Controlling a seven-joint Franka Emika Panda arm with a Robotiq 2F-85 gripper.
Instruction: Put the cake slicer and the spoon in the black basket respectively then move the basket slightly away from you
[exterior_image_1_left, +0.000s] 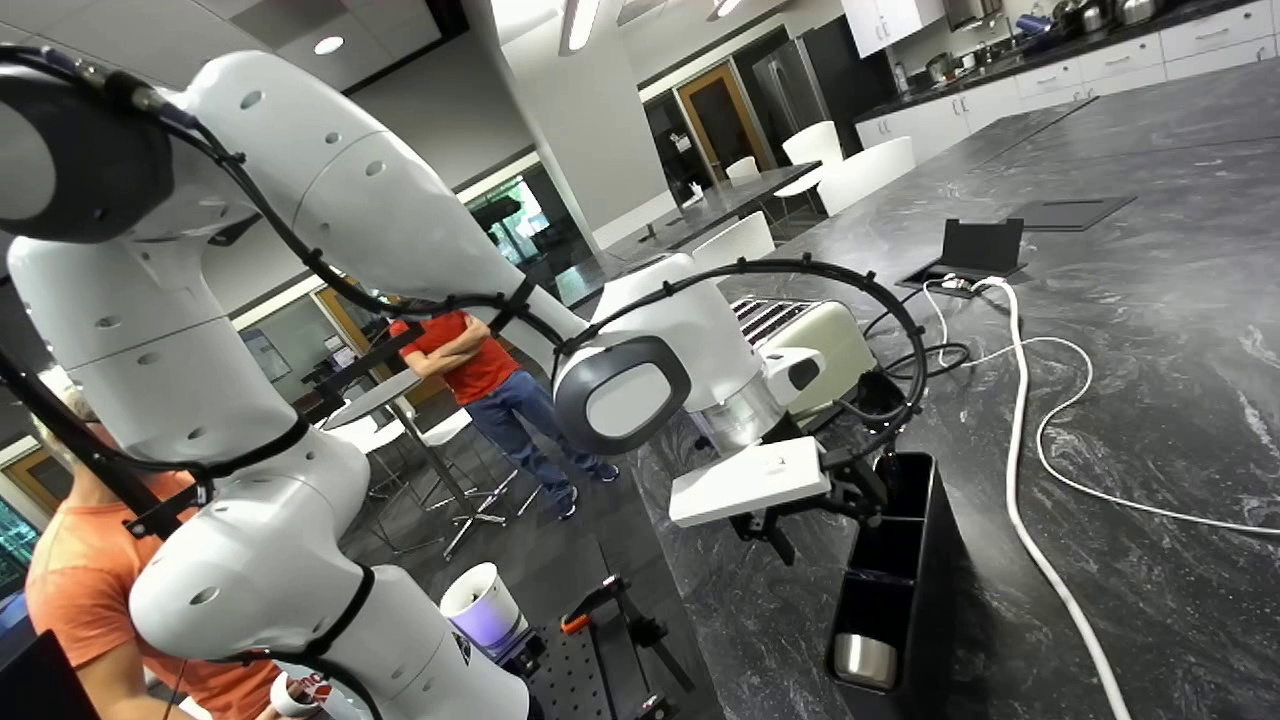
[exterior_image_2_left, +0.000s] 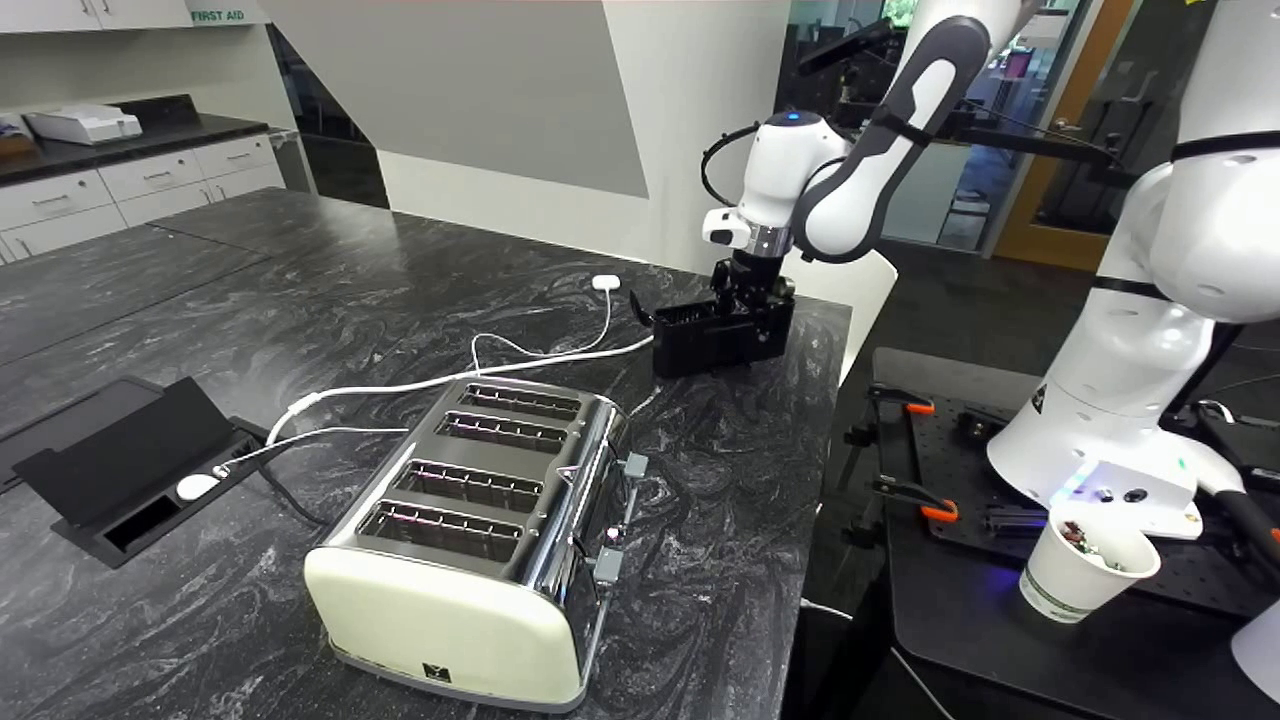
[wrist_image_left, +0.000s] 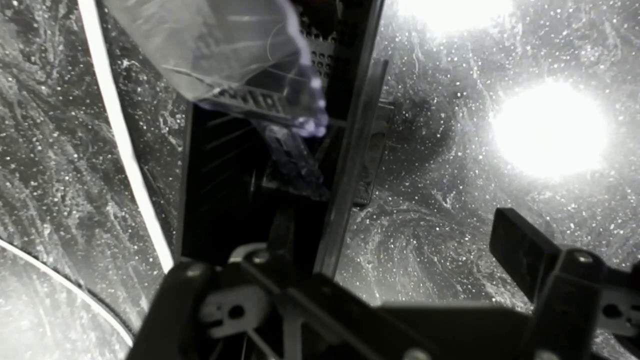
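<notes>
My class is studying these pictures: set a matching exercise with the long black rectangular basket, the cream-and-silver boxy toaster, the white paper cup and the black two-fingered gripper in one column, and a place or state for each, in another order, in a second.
Column one
1. Long black rectangular basket
2. Cream-and-silver boxy toaster
3. White paper cup
4. Black two-fingered gripper

Column two
A. On the black stand, by the robot's base
B. Jaws standing apart
C. Divided into compartments
D. Four slots along the top

Right pairs
1-C; 2-D; 3-A; 4-B
</notes>
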